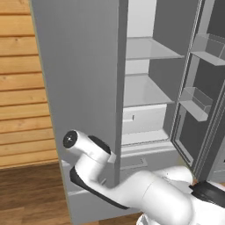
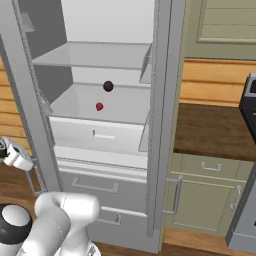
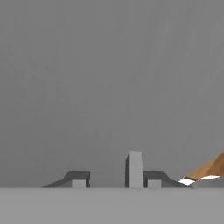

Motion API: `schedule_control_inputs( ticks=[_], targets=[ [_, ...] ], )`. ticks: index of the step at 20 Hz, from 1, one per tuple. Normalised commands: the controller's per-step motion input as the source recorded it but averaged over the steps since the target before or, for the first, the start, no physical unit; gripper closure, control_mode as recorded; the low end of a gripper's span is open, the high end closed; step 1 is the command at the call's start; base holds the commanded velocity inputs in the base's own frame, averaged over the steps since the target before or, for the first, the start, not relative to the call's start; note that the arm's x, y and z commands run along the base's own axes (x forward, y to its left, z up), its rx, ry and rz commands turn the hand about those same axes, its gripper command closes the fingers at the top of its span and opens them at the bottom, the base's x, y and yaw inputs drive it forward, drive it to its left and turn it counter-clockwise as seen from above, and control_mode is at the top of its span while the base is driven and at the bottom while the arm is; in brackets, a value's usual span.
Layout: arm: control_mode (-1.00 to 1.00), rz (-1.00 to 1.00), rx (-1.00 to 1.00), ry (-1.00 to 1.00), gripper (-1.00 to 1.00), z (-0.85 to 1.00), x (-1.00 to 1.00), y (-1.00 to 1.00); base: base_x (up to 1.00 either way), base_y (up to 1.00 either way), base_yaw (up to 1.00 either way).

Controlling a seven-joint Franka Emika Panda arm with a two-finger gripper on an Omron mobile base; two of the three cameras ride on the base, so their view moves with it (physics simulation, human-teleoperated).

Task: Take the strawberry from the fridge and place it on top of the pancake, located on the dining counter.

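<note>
Strawberry: we see it lying on the pale middle shelf inside the fridge, left of centre, nearer the front lip than the back wall.
Dark fruit: it sits further back on the same shelf, apart from the berry; we must not take it.
Tool: it is pressed close to a flat grey panel, with a pale upright piece standing between the finger tips; the jaws are apart.
Arm: the hand is low at the near edge of the left door, well below and left of the berry.
Step in hand: as we judge it, opening the left door further.
Doing it well: we should open the door further first, then back off the panel, lift to shelf height, keep the jaws apart, and come in over the front lip from the near side, closing gently on so small a fruit.
Edges: the left door's edge is right beside the hand; the shelf above caps the headroom; the right door stands edge-on at the opening's right.
Open room: the opening between the doors is wide, and the shelf is bare to the berry's right.
Risk: a swing while close to the door could knock it or clip the drawers.
</note>
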Motion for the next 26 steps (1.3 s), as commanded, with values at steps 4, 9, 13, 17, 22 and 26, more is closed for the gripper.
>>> schedule_control_inputs(
  ticks=[4,9,13,17,22,26],
  targets=[
    [-1.0,-0.05,-0.13,-0.08,1.0,-0.16,-0.4,0.65,0.0,0.0,0.0],
    [-1.0,-0.01,-0.03,-0.03,-1.0,-0.03,-0.19,0.39,0.0,0.0,0.0],
    [-1.0,0.0,-0.01,0.0,-1.0,0.01,0.0,0.17,0.0,0.0,0.0],
    [-1.0,0.0,-0.08,0.0,-1.0,0.0,-0.07,0.29,0.0,0.0,0.0],
    [-1.0,0.03,-0.01,0.0,-1.0,0.19,-0.56,0.24,0.0,0.0,0.0],
    [-1.0,0.08,0.01,0.01,-1.0,0.48,-0.86,0.15,0.0,0.0,0.0]
  ],
)
